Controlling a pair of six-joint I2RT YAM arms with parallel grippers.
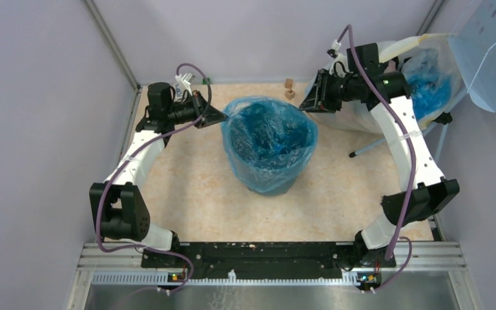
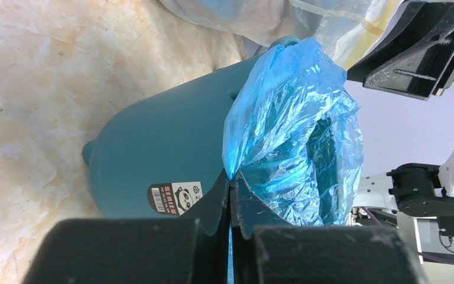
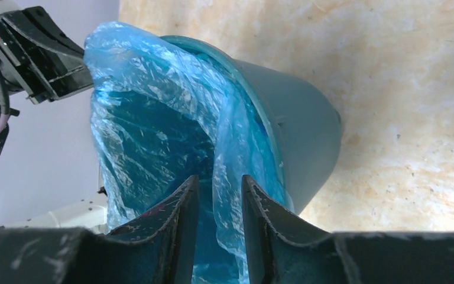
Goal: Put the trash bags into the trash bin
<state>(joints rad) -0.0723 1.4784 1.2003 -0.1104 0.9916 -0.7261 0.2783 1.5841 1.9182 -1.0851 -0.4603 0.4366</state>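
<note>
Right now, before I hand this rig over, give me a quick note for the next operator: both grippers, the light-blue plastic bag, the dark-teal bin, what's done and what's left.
The left gripper is shut on the edge of the thin, crinkly light-blue plastic trash bag.
The right gripper is open; bag film shows between its fingers, unclamped.
The bag sits mouth-open inside the round dark-teal plastic bin, which stands upright mid-table, with the bag's top spilling over the rim.
Done: bag in bin.
Left: probably settle the edge around the rim, then release.

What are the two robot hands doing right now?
Left gripper: shut on the thin, crinkly light-blue plastic bag.
Right gripper: open, that bag's edge between its fingers.
</note>
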